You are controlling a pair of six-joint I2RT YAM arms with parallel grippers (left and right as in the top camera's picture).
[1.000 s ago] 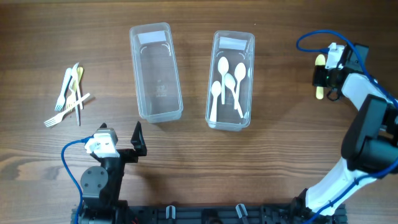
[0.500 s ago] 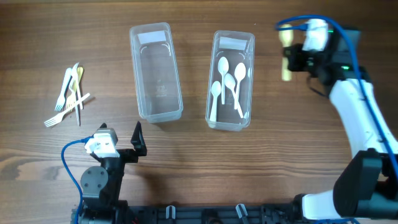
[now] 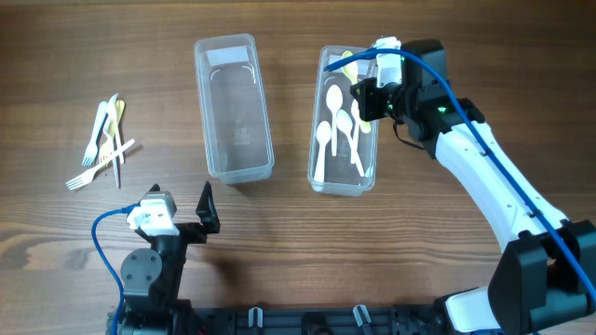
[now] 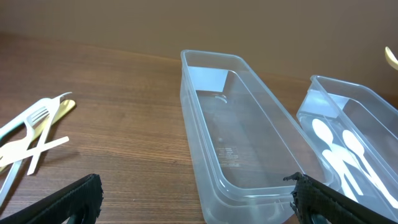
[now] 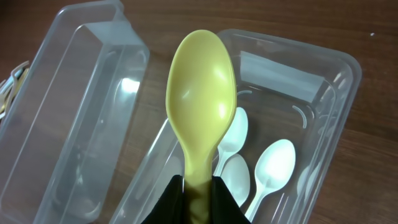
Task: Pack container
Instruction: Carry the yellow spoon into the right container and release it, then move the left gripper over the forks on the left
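Wooden worktop [image 3: 279,223] spread wide, and the right arm [image 3: 494,177] reaches in across it from the right edge. Two clear tubs stand side by side, just apart: the empty container [image 3: 233,112] on the left, the spoon container [image 3: 343,186] on the right. Down at the near edge, the left fingers [image 4: 68,199] are spread wide with nothing between them, facing the empty container. Far left, a loose pile of forks [image 3: 104,144], mostly white. White spoons [image 3: 337,126] lie in the spoon container. And the right fingers [image 5: 165,205] are clamped on the handle of the yellow spoon [image 5: 200,112], bowl forward, poised above that container's far end!
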